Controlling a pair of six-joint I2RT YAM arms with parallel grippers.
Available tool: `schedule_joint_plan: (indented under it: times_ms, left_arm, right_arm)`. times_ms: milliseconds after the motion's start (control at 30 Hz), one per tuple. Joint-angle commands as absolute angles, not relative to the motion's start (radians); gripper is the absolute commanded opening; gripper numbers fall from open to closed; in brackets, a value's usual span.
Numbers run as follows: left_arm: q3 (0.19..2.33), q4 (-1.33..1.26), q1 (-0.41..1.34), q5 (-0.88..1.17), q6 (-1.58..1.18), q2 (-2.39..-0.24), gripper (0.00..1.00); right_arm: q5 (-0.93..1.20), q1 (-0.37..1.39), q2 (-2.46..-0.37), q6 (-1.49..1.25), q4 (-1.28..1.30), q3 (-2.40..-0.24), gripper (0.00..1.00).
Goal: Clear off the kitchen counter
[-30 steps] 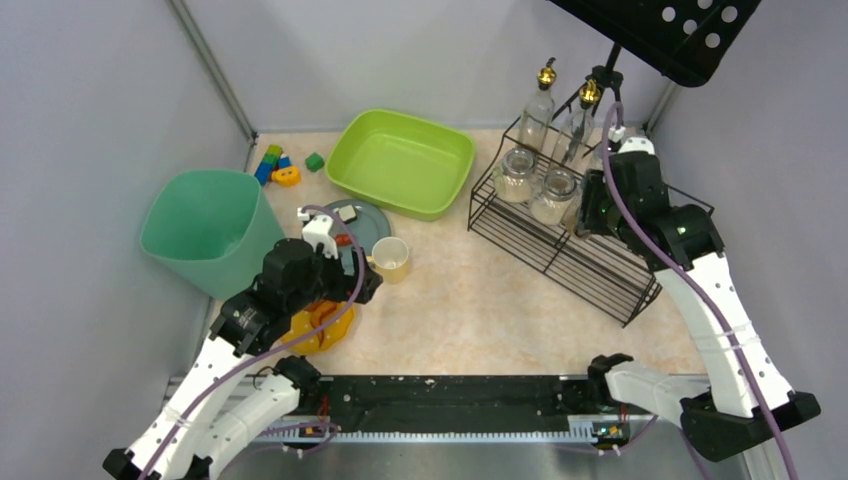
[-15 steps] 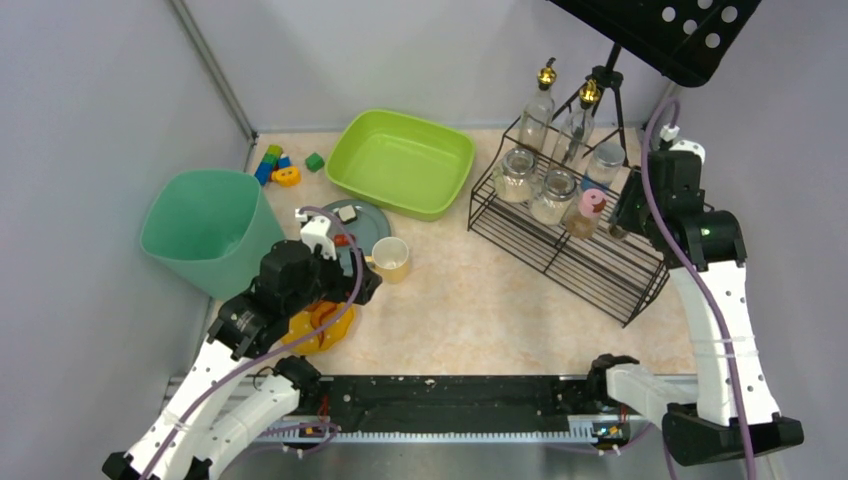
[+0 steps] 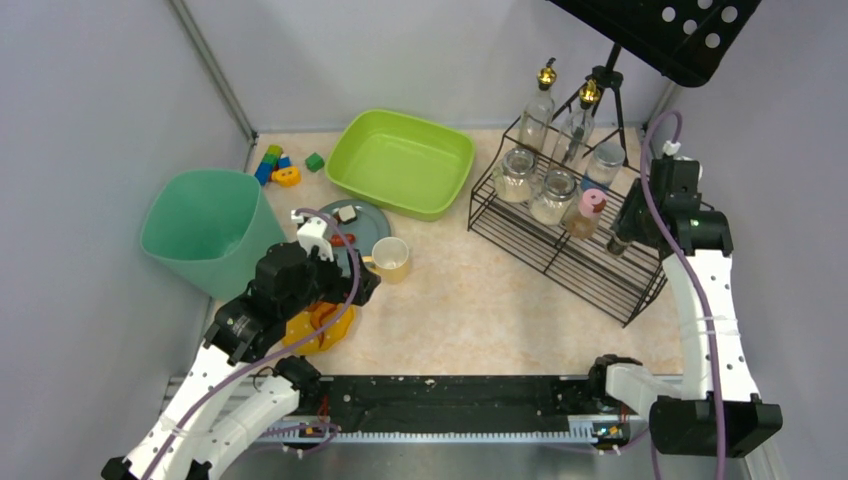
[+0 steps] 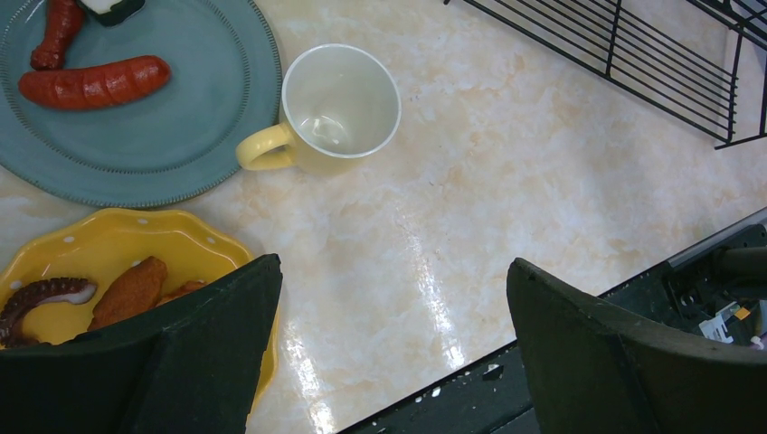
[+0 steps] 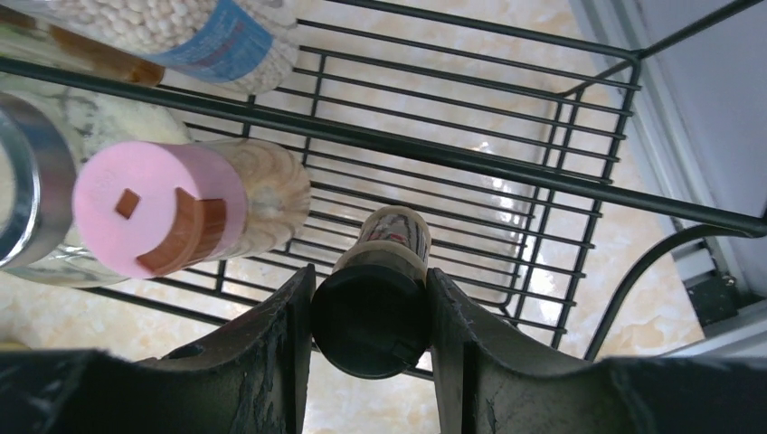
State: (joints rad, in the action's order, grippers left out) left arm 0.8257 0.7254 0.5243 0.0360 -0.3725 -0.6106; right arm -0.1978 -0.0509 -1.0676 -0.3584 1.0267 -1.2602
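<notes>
**Right arm holds a jar over the rack; left arm waits open by the dishes**

The counter [image 3: 480, 310] fills the middle of the overhead frame. A bin [image 3: 200, 225] stands at its left, a green tub [image 3: 400, 160] at the top centre and a wire rack [image 3: 560, 255] at the right.

The right gripper [image 5: 371, 316] is at the rack's right end, its fingers clamped on the black cap of a small jar [image 5: 384, 244]. In the wrist view the jar's long axis runs almost straight away from the camera: cap nearest, body pointing down at the rack's lower wires. A pink-capped shaker [image 5: 158, 217] stands just beside it, toward the left of the frame. The rack's end frame lies to the right. Whether the jar's base already touches the wires cannot be told. The step looks like setting the jar in that gap, so the drop must stay plumb and keep off the shaker.

The left gripper [image 4: 393, 307] hangs over bare counter with its fingers wide apart, holding nothing. A mug [image 4: 339, 108] sits ahead of them at the upper centre of the wrist frame. It is upright, and its handle points left toward a blue plate [image 4: 181, 136] that it touches or nearly touches. A yellow plate [image 4: 118, 253] lies at the lower left, partly under the left finger. This arm is much the nearer to the dishes.
</notes>
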Motion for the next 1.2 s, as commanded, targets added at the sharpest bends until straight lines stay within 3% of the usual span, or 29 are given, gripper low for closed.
schedule_joint_plan:
  times_ms: [0,100,267,367,733,1000,1167]
  left_arm:
    - [0.822,0.692,0.520,0.034,-0.374,-0.600,0.99]
    - [0.821,0.692,0.519,0.037,-0.374,-0.606,0.99]
    - [0.822,0.692,0.519,0.036,-0.376,-0.611,0.99]
    - [0.821,0.692,0.519,0.036,-0.376,-0.612,0.99]
    - [0.819,0.693,0.520,0.035,-0.376,-0.625,0.99]
    - [0.820,0.692,0.520,0.035,-0.376,-0.643,0.99]
    - [0.819,0.693,0.520,0.034,-0.376,-0.663,0.99]
  right_arm:
    - [-0.150,-0.065,-1.069,-0.345,0.948,-1.232,0.33]
    - [-0.145,-0.068,-1.074,-0.344,0.931,-1.213,0.38]
    - [-0.164,-0.069,-1.077,-0.343,0.924,-1.204,0.68]
    - [-0.165,-0.070,-1.073,-0.340,0.923,-1.204,0.78]
    - [-0.152,-0.069,-1.060,-0.301,0.978,-1.344,0.86]
    - [-0.136,-0.067,-1.077,-0.254,1.046,-1.571,0.89]
    - [0.071,-0.058,-1.059,-0.285,0.974,-1.583,0.89]
